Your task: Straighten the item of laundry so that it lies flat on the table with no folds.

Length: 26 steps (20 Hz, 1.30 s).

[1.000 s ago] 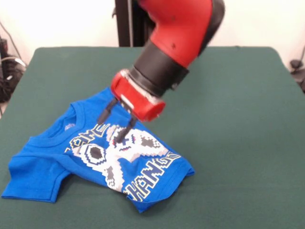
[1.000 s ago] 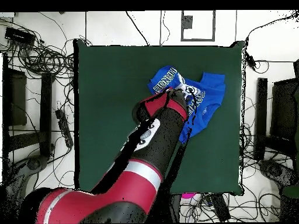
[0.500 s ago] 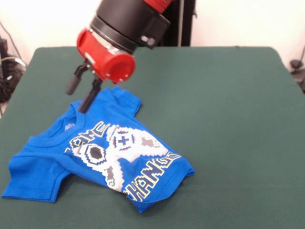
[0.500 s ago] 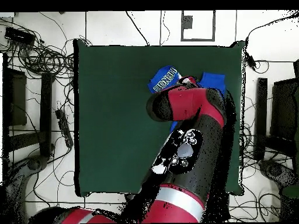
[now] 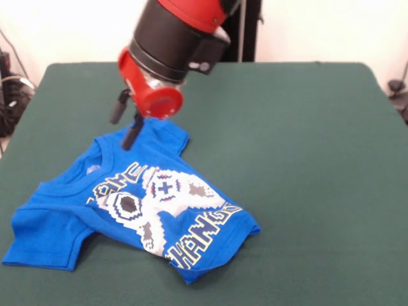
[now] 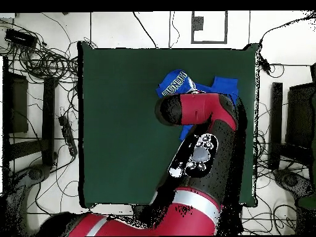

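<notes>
Overhead, arm (image 6: 200,145) across rumpled shirt (image 5: 137,207) — cables (image 6: 43,62) round table (image 5: 306,159).

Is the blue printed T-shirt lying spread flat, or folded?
Neither. The blue printed T-shirt is bunched: lettering partly tucked under, hem doubled near its lower corner.

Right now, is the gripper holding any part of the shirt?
No, the open gripper hangs empty above the blue shirt.

Front view bright, even light; back wall blown out to white w/ glare. Soft shadow under shirt (image 5: 137,210) edge on bench (image 5: 306,159). Tool (image 5: 125,122) slightly motion-blurred, rest sharp enough.
</notes>
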Motion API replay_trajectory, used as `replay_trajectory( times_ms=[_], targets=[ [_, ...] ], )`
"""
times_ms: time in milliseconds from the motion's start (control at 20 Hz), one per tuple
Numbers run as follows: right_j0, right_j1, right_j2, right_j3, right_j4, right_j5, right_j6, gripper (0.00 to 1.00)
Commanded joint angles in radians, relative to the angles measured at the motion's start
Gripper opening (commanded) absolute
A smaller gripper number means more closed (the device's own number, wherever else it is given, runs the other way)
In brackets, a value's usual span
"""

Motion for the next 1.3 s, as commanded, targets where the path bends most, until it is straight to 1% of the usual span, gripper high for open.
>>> replay_trajectory(
  times_ms=[50,300,500,600,850,1100,1300],
  targets=[
    [0.070,0.120,0.147,0.081,0.068,0.133,0.057,1.00],
    [0.085,0.146,0.126,0.080,0.071,0.107,0.082,1.00],
    [0.083,0.176,0.117,0.066,0.071,0.089,0.078,1.00],
    [0.070,0.192,0.130,0.063,0.077,0.070,0.071,1.00],
    [0.074,0.228,0.116,0.048,0.074,0.035,0.087,1.00],
    [0.082,0.231,0.103,0.037,0.077,0.037,0.091,1.00],
    [0.078,0.215,0.103,0.042,0.078,0.045,0.072,1.00]
  ],
)
